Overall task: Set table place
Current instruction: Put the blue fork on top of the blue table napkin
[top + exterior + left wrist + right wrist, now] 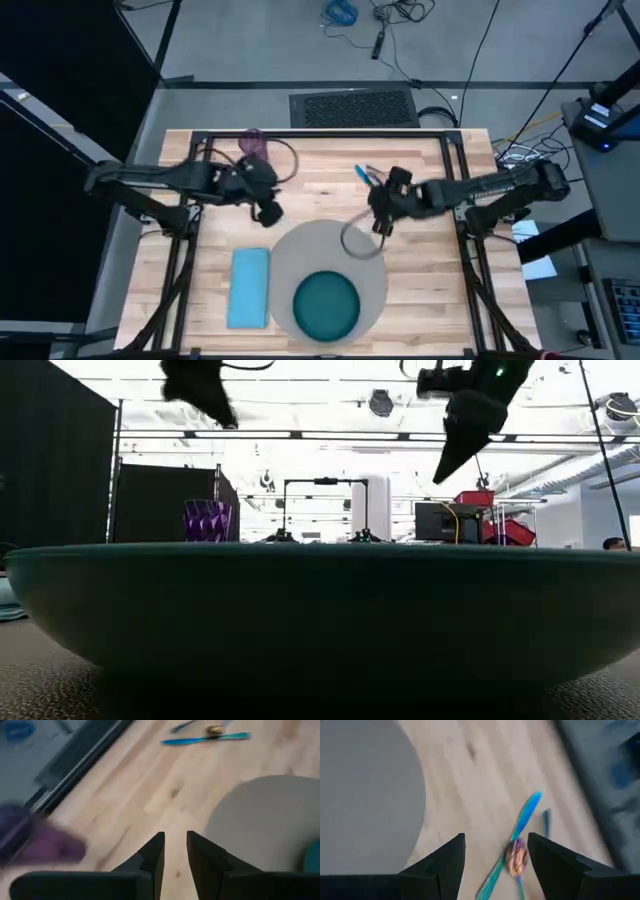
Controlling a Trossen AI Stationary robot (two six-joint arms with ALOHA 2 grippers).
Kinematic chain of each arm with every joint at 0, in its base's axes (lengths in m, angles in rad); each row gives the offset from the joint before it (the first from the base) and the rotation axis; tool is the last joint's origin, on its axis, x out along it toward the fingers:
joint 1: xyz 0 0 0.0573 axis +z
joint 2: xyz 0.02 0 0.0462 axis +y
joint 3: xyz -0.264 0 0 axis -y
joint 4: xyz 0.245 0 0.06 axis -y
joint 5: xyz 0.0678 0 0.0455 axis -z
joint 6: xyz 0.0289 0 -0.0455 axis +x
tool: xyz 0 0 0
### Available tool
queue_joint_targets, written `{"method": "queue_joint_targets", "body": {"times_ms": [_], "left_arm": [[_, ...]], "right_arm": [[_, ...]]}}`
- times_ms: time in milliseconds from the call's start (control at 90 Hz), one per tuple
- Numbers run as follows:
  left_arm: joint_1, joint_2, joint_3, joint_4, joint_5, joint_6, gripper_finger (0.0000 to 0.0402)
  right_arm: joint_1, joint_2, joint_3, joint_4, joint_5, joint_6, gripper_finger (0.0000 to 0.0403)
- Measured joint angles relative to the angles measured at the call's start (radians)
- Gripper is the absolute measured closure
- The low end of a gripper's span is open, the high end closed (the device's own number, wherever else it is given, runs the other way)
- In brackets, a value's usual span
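Observation:
The round grey-beige mat (300, 250) lies at the table's near middle, with the teal bowl (326, 305) on its near part. The light-blue napkin (250, 288) lies flat to the mat's left. The purple cup (254, 142) stands at the far edge. The teal-handled cutlery (368, 176) lies on the wood beyond the mat. My right gripper (380, 222) hangs open high above the table, and the cutlery (517, 837) shows below between its fingers. My left gripper (175, 845) hovers left of the mat's far edge, open by a narrow gap and holding nothing.
The black metal frame (320, 134) borders the table (420, 290). Bare wood lies to the right of the mat and between the cup and the cutlery. In the low view the bowl (320, 600) fills the foreground and the cup (207, 520) stands behind it.

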Motion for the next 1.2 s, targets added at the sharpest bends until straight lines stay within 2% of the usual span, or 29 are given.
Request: {"method": "queue_joint_targets", "body": {"times_ms": [111, 267, 411, 500, 578, 656, 722, 867, 1000, 1056, 1200], "left_arm": [[-0.019, -0.022, -0.076, -0.001, -0.032, -0.012, 0.0334], [-0.015, -0.006, -0.184, 0.062, -0.109, -0.002, 0.0334], [-0.007, 0.025, -0.25, 0.307, -0.109, 0.176, 0.0334], [-0.006, 0.025, -0.294, 0.524, -0.051, 0.35, 0.0334], [-0.006, 0.025, -0.327, 0.697, 0.055, 0.478, 0.0334], [-0.007, 0.025, -0.341, 0.784, 0.136, 0.557, 0.0334], [-0.007, 0.025, -0.341, 0.821, 0.147, 0.59, 0.0334], [0.013, 0.025, -0.341, 0.873, 0.037, 0.623, 0.0334], [0.05, 0.025, -0.341, 0.862, -0.11, 0.612, 0.0334], [0.064, 0.025, -0.341, 0.878, -0.121, 0.569, 0.0334], [0.079, 0.025, -0.341, 0.839, -0.111, 0.573, 0.0334]], "right_arm": [[-0.117, 0.0, 0.0, -0.036, -0.031, -0.017, 0.0202], [-0.224, 0.0, 0.0, -0.052, -0.04, -0.036, 0.0202], [-0.324, 0.012, 0.0, -0.055, -0.228, -0.081, 0.0202], [-0.374, 0.015, 0.0, -0.075, -0.237, -0.105, 0.0202], [-0.428, 0.014, 0.0, -0.11, -0.239, -0.141, 0.0202], [-0.496, 0.014, 0.0, -0.177, -0.241, -0.165, 0.0202], [-0.559, 0.014, -0.003, -0.223, -0.239, -0.172, 0.0202], [-0.67, 0.015, -0.061, -0.205, -0.24, -0.173, 0.0202], [-0.71, 0.021, -0.157, -0.123, -0.275, -0.158, 0.0202], [-0.711, 0.021, -0.192, -0.104, -0.287, -0.15, 0.0202], [-0.709, 0.021, -0.267, -0.067, -0.29, -0.121, 0.0202]]}}
